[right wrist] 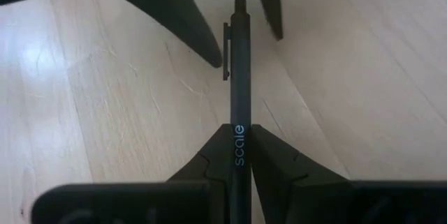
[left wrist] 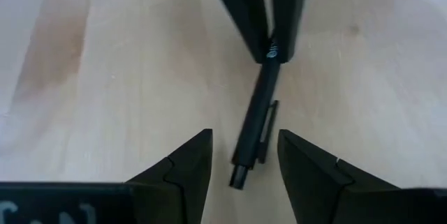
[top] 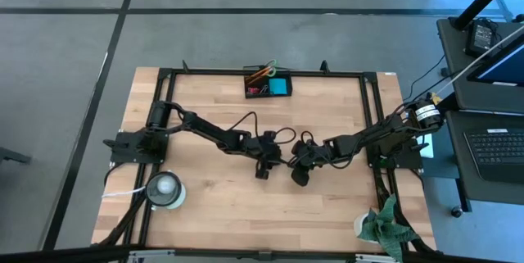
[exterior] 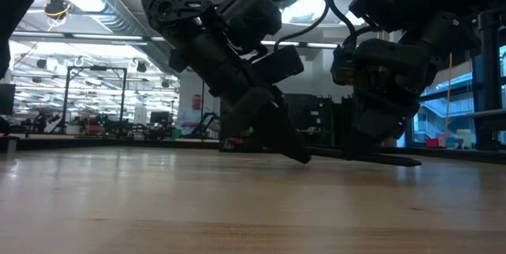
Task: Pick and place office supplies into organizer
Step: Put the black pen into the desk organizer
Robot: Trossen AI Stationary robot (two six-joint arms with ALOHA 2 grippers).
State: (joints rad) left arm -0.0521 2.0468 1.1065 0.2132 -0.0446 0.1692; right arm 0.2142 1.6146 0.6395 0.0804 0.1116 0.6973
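I see both arms meeting near the middle of the bench [top: 205, 197], well short of the organizer [top: 268, 87] at its far edge. My right hand [right wrist: 241, 144] is pinching a black pen [right wrist: 239, 77] by its barrel, fingers pressed against it on both sides. My left hand [left wrist: 244, 155] is spread, its fingers [left wrist: 185, 165] flanking the pen's clip end without touching it. From the low view, the pen lies close to the bench surface. The organizer holds a blue note pad [top: 280, 87] and orange-handled items.

Overhead view, level tabletop view, both wrist views sharing pen [left wrist: 255, 126]
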